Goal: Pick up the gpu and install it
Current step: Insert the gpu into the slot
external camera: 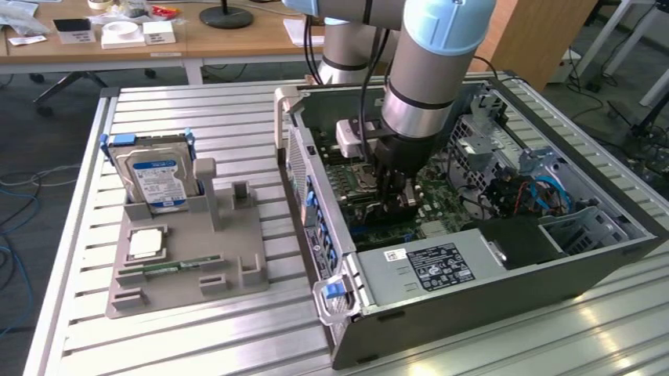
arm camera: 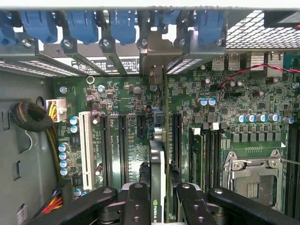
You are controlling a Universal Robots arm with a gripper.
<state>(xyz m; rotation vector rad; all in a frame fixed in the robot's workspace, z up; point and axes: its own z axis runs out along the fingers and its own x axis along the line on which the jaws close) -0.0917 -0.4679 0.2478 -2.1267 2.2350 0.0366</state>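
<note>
Installing step under way: end effector (arm camera: 158,199) clamped partway closed on the gpu (arm camera: 158,164), held edge-on above the motherboard (arm camera: 126,108) inside the open computer case (external camera: 418,313). Next, by judgement: release of the gpu.

gpu (arm camera: 158,178) edge-on, fan face hidden

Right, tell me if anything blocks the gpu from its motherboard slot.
Nothing visible does. The hand grips the gpu edge-on, directly over the motherboard slots, with its bracket end reaching the rear slot opening.
</note>
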